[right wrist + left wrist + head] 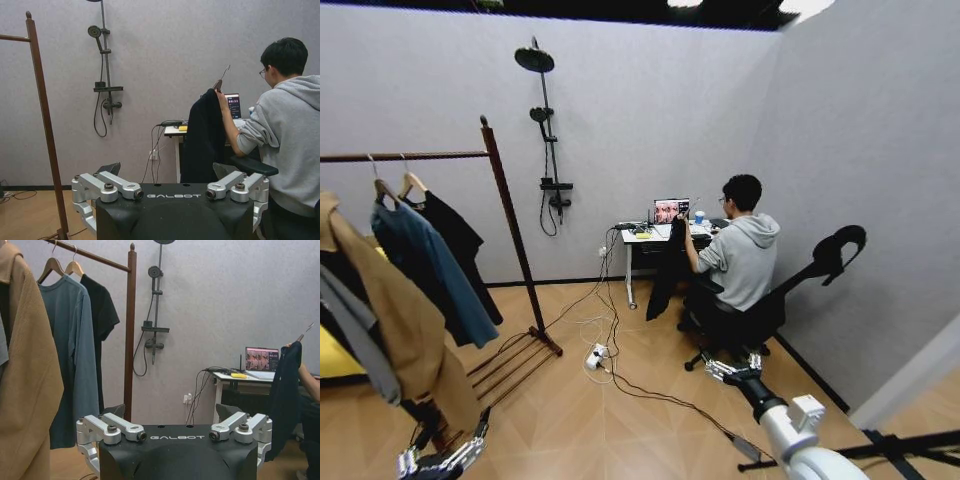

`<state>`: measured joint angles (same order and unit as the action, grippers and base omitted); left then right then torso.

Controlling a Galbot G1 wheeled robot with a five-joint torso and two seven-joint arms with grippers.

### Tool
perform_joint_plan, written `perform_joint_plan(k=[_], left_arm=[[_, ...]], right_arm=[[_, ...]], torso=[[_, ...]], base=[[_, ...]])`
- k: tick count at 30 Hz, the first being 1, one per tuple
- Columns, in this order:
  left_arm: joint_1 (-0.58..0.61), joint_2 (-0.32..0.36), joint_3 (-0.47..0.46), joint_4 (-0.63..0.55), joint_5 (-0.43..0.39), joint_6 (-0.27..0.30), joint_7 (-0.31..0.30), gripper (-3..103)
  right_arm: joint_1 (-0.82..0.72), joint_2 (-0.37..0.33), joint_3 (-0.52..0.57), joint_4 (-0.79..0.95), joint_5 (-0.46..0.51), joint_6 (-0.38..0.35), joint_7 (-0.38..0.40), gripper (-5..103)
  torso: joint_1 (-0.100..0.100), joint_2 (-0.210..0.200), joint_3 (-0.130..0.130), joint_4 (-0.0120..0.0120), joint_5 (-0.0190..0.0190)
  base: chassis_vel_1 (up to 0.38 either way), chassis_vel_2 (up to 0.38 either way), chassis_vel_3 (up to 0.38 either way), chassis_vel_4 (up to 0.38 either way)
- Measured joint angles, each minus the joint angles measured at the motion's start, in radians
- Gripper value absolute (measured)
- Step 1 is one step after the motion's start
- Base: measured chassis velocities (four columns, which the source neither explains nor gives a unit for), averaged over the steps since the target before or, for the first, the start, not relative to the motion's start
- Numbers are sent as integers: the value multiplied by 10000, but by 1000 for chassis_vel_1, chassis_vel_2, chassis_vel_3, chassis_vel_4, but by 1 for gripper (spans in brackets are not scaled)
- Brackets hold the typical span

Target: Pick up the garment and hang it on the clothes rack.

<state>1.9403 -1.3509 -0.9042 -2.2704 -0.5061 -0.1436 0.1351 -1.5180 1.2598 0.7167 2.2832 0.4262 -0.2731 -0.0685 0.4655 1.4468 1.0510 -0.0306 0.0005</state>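
Note:
The garment (667,268), a black top on a hanger, hangs from the raised hand of a person (740,255) seated at the desk across the room. It also shows in the left wrist view as the garment (284,400) and in the right wrist view as the garment (202,137). The clothes rack (516,245) stands at the left, with its post (131,330) close to my left side and its post (46,130) farther from my right. My left gripper (440,460) (172,412) is open low beside the rack. My right gripper (732,371) (166,171) is open, pointing toward the person, well short of the garment.
A teal shirt (430,270), a tan coat (395,320) and a black tee (455,235) hang on the rack. A shower fixture (548,130) is on the back wall. Cables and a power strip (596,355) lie on the floor. An office chair (790,290) and dark stand legs (880,445) are at the right.

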Motion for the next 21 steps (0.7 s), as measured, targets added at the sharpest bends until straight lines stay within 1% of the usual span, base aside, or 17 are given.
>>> perform_joint_plan(k=[3, 4, 5, 8, 11, 14, 15, 17, 20, 21], left_arm=[[0, 0, 0, 0, 0, 0, -2, 100], [0, 0, 0, 0, 0, 0, -2, 100], [0, 0, 0, 0, 1, 0, -2, 100], [0, 0, 0, 0, 0, 0, -3, 100], [0, 0, 0, 0, 0, 0, -2, 100], [0, 0, -1, 0, 0, 0, -6, 100], [0, 0, -1, 1, 0, 0, -4, 100], [0, 0, 0, 0, 0, 0, -3, 100], [0, 0, 0, 0, 0, 0, -3, 100], [0, 0, -1, 0, 0, 0, -3, 100]], right_arm=[[38, 32, -77, -2, -71, -21, 0, 100], [38, 32, -77, -2, -71, -21, 0, 100], [68, 66, -147, -18, -146, -39, 3, 100], [125, 91, -239, -41, -198, -81, 11, 100], [214, 120, -320, -82, -257, -146, 33, 100], [284, 143, -389, -100, -304, -204, 49, 100], [298, 152, -416, -110, -323, -216, 53, 100], [306, 158, -427, -121, -339, -220, 57, 100], [331, 189, -476, -143, -397, -226, 61, 100], [332, 205, -497, -147, -422, -228, 64, 100]], torso=[[-2, 1, -2, 1, -12], [-2, 1, -2, 1, -12], [-3, 2, -1, 0, -1], [0, 0, 0, 2, -9], [-1, 0, -1, 0, 0], [-2, 1, -1, 1, -11], [-2, 1, -1, 1, -3], [-1, 0, 0, 1, -1], [-1, 1, -1, 0, -10], [-1, 1, -1, 0, -1]], base=[[167, -188, -162, 177], [167, -171, -162, 177], [173, -147, -173, 175], [175, -176, -189, 194], [167, -175, -172, 169], [180, -182, -186, 172], [168, -164, -180, 188], [168, -168, -179, 188], [162, -179, -178, 185], [188, -173, -185, 166]])
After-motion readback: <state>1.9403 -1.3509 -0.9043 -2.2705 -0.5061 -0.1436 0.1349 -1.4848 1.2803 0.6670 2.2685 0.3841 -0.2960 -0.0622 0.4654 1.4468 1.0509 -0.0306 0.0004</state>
